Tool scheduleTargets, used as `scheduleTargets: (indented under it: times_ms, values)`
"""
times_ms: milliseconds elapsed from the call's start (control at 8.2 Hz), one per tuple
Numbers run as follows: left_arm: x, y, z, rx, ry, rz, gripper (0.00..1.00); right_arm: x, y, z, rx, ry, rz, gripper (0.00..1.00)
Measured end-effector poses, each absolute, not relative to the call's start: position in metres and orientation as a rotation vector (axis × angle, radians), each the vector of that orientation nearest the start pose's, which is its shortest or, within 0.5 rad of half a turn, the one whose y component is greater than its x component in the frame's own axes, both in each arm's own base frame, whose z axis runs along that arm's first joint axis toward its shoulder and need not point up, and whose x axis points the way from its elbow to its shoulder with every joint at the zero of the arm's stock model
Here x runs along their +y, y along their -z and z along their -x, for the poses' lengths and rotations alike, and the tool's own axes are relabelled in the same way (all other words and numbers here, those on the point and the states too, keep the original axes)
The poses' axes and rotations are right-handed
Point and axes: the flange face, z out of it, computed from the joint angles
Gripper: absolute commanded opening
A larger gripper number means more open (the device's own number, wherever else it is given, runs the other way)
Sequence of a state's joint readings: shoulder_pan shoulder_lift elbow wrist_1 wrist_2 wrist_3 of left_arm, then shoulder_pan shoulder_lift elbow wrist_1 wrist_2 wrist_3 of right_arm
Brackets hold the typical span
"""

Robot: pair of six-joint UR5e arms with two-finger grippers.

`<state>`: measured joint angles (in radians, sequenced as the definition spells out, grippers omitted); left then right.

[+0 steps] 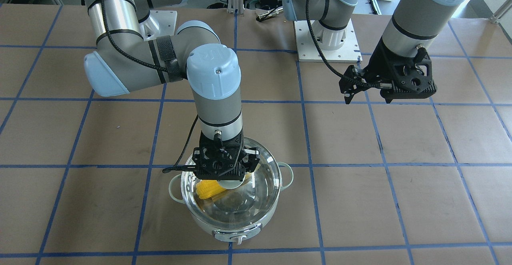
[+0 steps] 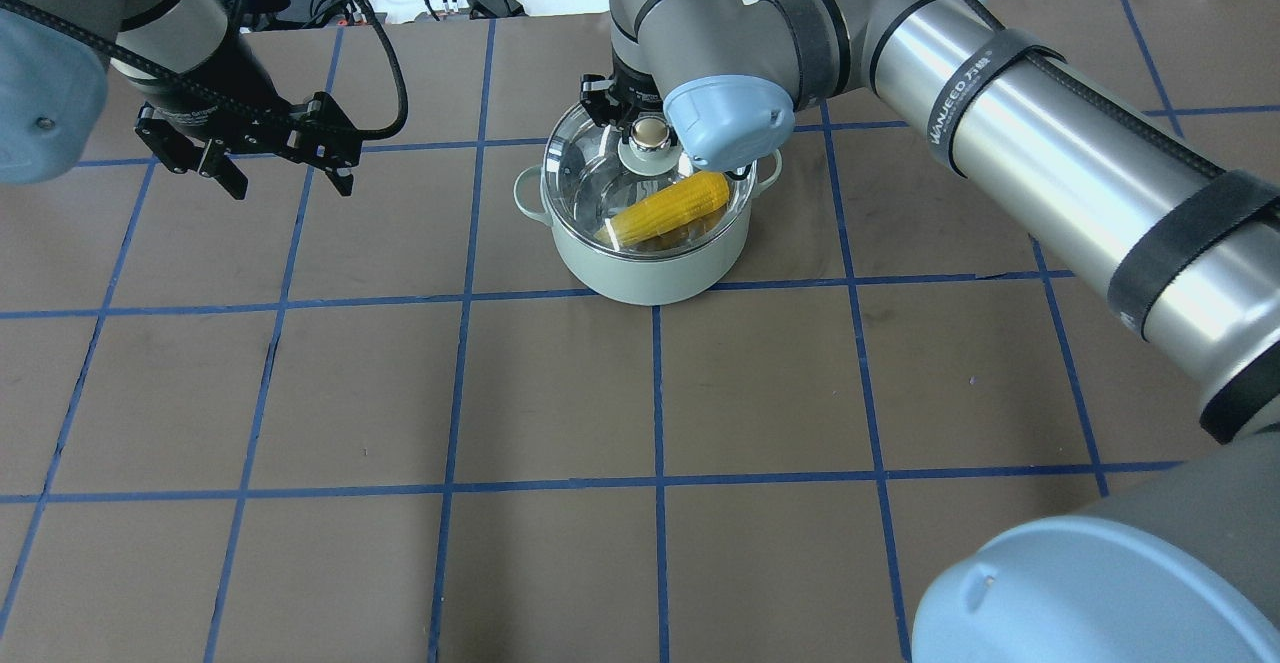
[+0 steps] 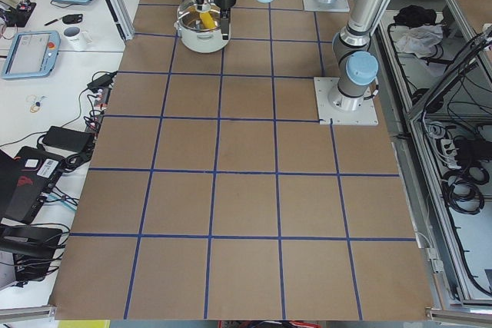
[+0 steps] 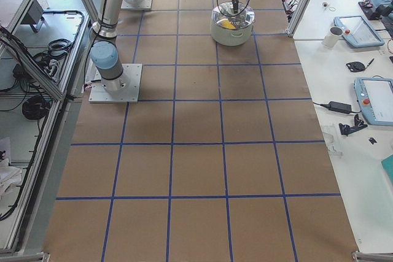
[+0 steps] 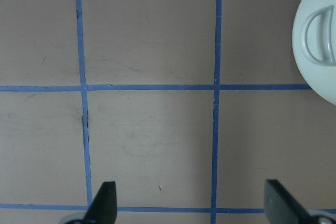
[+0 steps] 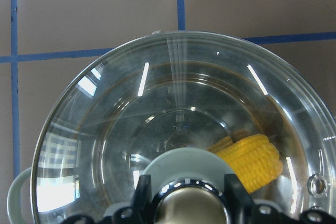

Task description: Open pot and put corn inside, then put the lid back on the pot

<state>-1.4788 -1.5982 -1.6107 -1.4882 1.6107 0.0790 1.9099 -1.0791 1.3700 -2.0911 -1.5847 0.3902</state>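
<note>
Directly beneath the right gripper [image 6: 187, 199], whose two fingers [image 6: 142, 195] press against opposite sides of the beige-gold knob [image 2: 651, 130], the clear glass lid [image 6: 157, 93] sits on the mint-green pot [image 2: 650, 268]. Inside, the yellow ear of corn [image 2: 672, 207] lies below the fingertips, visible through the glass. Well apart from the pot, the left gripper [image 5: 189, 203] hangs with its jaws spread wide over the blue-taped table [image 5: 147, 129].

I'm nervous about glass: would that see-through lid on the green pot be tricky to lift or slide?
Probably stiff and fairly weighty for its size: the lid looks like clear domed glass, so likely breakable if dropped. Its rounded, shiny knob may slip in the right gripper. Set on edge it could roll, being round.
</note>
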Motion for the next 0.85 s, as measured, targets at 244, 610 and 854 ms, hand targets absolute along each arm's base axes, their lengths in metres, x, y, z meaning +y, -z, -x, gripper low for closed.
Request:
scheduleTargets:
  times_ms: [244,610,854]
  values:
    - [-0.5142,-0.4619,0.0824,3.101,0.015,0.019,1.00,-0.6126,-0.3488,-0.3566,3.053,0.335,-0.080,0.25]
    - [-0.5142,-0.4615,0.0823,3.100,0.012,0.014,1.00,-0.6121,-0.3487,-0.3567,3.053,0.330,-0.090,0.26]
    - [-0.5141,-0.4625,0.0827,3.099,0.017,0.010,1.00,-0.6114,-0.3481,-0.3575,3.054,0.325,-0.091,0.45]
